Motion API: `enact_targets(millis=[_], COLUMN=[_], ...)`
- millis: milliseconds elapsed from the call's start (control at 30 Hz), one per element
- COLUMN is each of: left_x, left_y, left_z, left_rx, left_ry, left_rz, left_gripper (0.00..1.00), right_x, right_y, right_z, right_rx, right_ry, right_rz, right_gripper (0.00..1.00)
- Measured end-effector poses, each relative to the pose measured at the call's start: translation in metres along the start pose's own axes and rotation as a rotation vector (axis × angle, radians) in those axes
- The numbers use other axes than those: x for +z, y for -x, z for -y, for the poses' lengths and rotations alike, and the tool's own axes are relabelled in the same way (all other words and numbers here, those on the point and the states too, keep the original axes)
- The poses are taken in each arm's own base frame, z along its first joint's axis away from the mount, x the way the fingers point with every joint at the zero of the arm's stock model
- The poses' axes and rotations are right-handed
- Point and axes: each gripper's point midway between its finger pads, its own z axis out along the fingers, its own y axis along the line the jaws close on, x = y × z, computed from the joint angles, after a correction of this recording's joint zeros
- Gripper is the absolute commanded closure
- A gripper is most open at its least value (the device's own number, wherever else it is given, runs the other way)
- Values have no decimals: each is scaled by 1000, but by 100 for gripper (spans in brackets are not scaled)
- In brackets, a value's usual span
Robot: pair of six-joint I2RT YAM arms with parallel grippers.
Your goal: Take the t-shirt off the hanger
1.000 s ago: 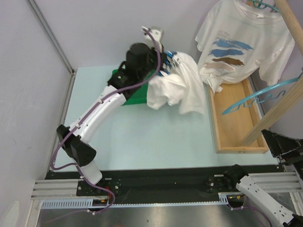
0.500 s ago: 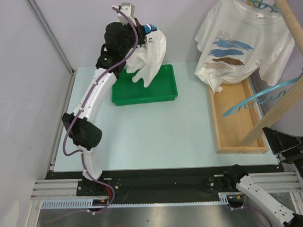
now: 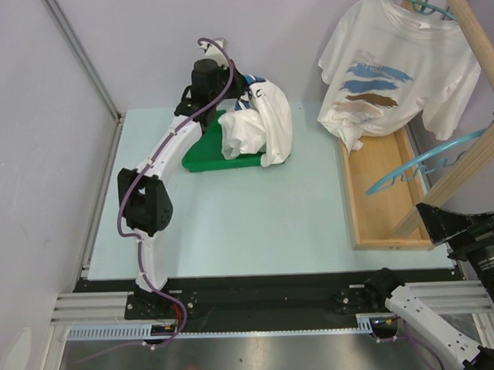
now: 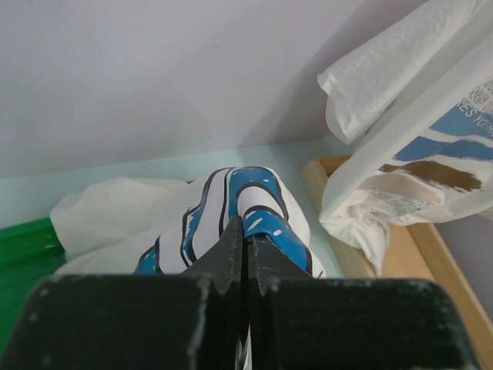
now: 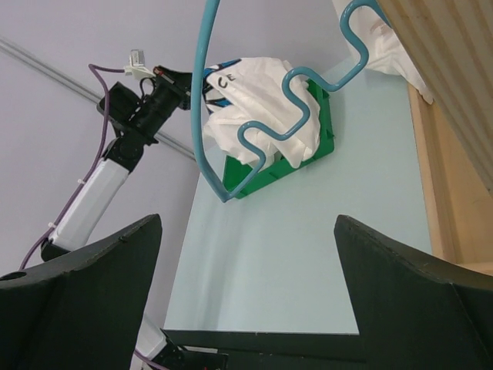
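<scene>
My left gripper (image 3: 245,91) is shut on a white t-shirt with a blue print (image 3: 257,129). The shirt hangs down onto the green tray (image 3: 199,154), inside its right rim. In the left wrist view the jaws are pressed together on the blue-printed cloth (image 4: 258,212). A second white t-shirt (image 3: 393,70) hangs on a teal hanger (image 3: 419,2) on the wooden rack at the back right. An empty teal hanger (image 3: 420,157) hangs below it and also shows in the right wrist view (image 5: 266,127). My right gripper (image 3: 447,227) is open and empty at the near right.
A wooden tray (image 3: 385,192) lies along the right side of the table, under the sloping wooden rack poles (image 3: 473,27). Grey walls close the back and left. The left arm (image 3: 161,168) stretches over the table's left half.
My left gripper carried the t-shirt to the left and lowered it, so the shirt now rests on the green tray. The right arm shifted slightly.
</scene>
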Motion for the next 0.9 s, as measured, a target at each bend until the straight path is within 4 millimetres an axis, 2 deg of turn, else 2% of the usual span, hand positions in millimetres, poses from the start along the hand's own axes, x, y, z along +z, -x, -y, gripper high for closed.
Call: enact_targets(millis=[100, 233, 367, 500, 667, 733, 833, 900], left_x=[3, 5, 0, -9, -21, -30, -41, -44], left_y=[-5, -2, -8, -4, 12, 7, -12, -28], left_z=[2, -1, -22, -53, -112, -138, -169, -180], left_rx=[-70, -96, -133, -172, -234, -239, -234, -226], left_ry=[-1, 52, 215, 397, 629, 724, 830, 872], left_rz=[-2, 43, 68, 82, 135, 136, 119, 96], left_gripper=[100, 100, 100, 100, 100, 100, 100, 100], right_x=[4, 7, 7, 8, 11, 11, 13, 14], right_y=[-4, -8, -8, -9, -10, -11, -10, -11], right_z=[2, 4, 4, 4, 3, 3, 2, 1], right_rx=[-5, -10, -11, -11, -13, -14, -13, -13], right_ry=[-8, -15, -17, -18, -20, -22, -19, -17], right_rz=[-9, -19, -20, -22, -25, -27, -25, -28], right_gripper=[0, 0, 0, 1, 0, 0, 0, 0])
